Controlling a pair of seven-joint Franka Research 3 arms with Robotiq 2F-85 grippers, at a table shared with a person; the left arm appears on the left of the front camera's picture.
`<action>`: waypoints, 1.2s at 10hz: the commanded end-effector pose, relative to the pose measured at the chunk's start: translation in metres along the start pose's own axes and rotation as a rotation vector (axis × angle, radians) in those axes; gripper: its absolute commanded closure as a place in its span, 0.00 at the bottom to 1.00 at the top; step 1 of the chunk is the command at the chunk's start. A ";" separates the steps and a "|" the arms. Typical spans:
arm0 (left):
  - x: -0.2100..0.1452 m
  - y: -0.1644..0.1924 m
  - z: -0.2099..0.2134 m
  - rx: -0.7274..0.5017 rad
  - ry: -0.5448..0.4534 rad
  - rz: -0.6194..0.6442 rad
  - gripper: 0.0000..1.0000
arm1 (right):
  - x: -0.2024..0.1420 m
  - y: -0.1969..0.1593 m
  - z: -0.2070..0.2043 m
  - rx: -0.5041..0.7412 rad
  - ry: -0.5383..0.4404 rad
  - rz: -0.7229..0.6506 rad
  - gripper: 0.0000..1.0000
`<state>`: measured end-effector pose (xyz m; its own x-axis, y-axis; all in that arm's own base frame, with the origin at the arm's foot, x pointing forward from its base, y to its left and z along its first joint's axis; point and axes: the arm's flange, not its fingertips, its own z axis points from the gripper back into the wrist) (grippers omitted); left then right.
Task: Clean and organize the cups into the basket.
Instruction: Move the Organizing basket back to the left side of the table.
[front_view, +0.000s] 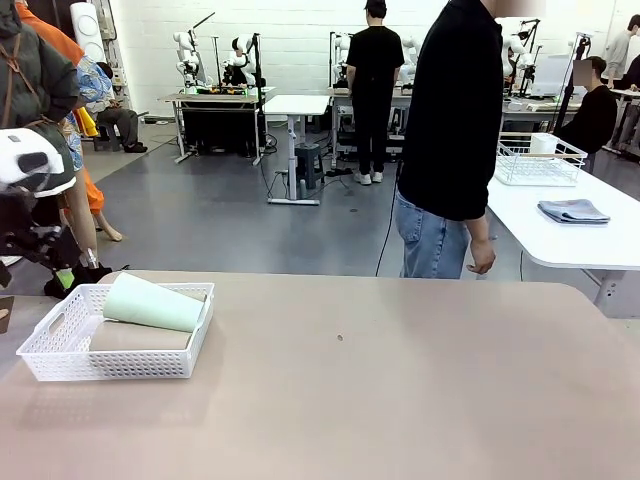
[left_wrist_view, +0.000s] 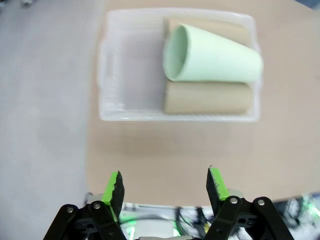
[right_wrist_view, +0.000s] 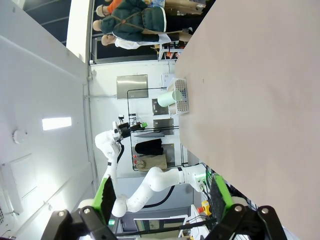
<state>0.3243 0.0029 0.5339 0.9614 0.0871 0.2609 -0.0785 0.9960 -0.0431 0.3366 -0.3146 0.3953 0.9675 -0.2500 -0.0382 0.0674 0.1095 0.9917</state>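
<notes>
On the tan table's (front_view: 400, 400) left end sits the white mesh basket (front_view: 60, 355), mint cup (front_view: 152, 303) lying atop two brown cups (left_wrist_view: 207, 97), the far brown one mostly hidden. From above, left gripper (left_wrist_view: 165, 186) hangs wide open, empty. Right gripper (right_wrist_view: 162, 192) likewise gapes empty. A person (front_view: 455, 140) stands beyond, grey floor behind.
</notes>
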 end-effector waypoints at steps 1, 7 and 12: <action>0.036 0.056 0.019 -0.579 0.411 0.044 0.15 | -0.001 0.000 -0.001 -0.011 -0.007 -0.005 0.00; 0.049 0.208 -0.019 -1.241 0.381 0.230 0.15 | -0.001 0.000 -0.001 -0.011 -0.007 -0.005 0.00; 0.028 0.284 -0.026 -1.288 0.351 0.298 0.15 | -0.001 0.000 -0.001 -0.011 -0.007 -0.005 0.00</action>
<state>0.3286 0.2761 0.4986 0.9765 0.1059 -0.1877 -0.2048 0.1855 -0.9611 0.3363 -0.3149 0.3952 0.9673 -0.2506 -0.0384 0.0678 0.1097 0.9917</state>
